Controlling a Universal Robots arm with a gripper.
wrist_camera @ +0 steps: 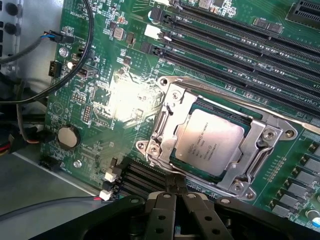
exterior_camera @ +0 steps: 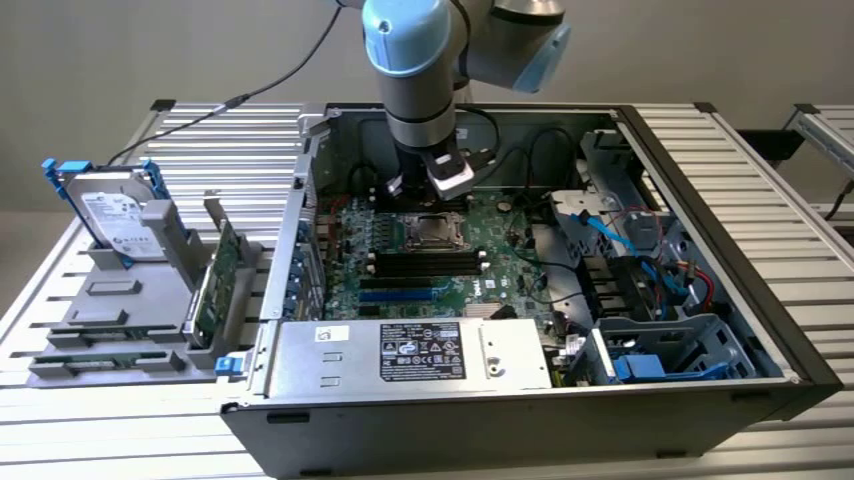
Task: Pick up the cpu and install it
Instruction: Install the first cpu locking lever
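The gripper [wrist_camera: 176,199] was closed, its fingers pressed together and holding nothing. Just ahead of its tips, the cpu [wrist_camera: 207,142] lay flat inside the metal socket frame [wrist_camera: 171,107] on the green board [wrist_camera: 107,65]. Beyond the socket ran long black memory slots [wrist_camera: 225,37].

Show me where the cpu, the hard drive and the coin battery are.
cpu [wrist_camera: 207,142], wrist view, centre of its metal top.
hard drive [exterior_camera: 118,222], exterior view, on its label.
coin battery [wrist_camera: 68,136], wrist view, centre of its face.
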